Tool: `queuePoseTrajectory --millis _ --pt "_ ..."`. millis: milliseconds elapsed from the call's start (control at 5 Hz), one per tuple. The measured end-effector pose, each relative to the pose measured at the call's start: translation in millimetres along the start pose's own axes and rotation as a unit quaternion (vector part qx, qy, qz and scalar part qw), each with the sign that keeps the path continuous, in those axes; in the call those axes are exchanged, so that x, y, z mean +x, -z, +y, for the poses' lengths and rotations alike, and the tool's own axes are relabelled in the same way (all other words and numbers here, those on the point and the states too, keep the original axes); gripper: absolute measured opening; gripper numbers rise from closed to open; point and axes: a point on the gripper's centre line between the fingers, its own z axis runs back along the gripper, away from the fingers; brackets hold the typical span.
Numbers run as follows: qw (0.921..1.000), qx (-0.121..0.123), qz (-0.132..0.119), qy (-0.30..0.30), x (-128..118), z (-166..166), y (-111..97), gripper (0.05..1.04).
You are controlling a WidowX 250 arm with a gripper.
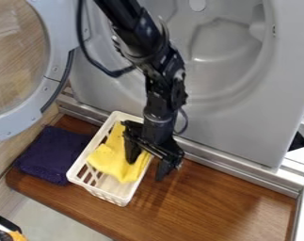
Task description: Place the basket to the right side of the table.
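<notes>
The black gripper (146, 170) hangs over the right long side of the white basket (107, 195). Its fingers stand apart, one over the basket's inside by the yellow cloth and the other outside the right wall, above the wood. The gripper covers part of that wall, and I cannot tell whether it touches it. Inside the basket lies a crumpled yellow cloth (110, 159). The basket stands upright, left of centre on the brown wooden table (211, 207), angled with its near end toward the lower left.
A folded dark purple cloth (52, 153) lies left of the basket. Behind the table rises a grey machine front (236, 127) with a metal ledge along its foot. Its round open door (47, 61) is at the upper left. A black and orange object (9, 231) sits at the lower-left corner.
</notes>
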Motion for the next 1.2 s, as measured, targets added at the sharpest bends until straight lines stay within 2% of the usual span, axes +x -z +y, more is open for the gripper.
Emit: queuePoseTrajectory --millis 400,600,1000,1200 --pt "1.0000 0.000 0.002 0.002 0 -4 6 0.375" --pt "1.0000 0.003 -0.002 0.006 -4 -2 1 0.214" --pt "0.9996 0.010 -0.023 -0.015 -10 4 -17 0.136" --pt "0.9986 0.011 -0.044 -0.028 -8 -3 -43 0.121"
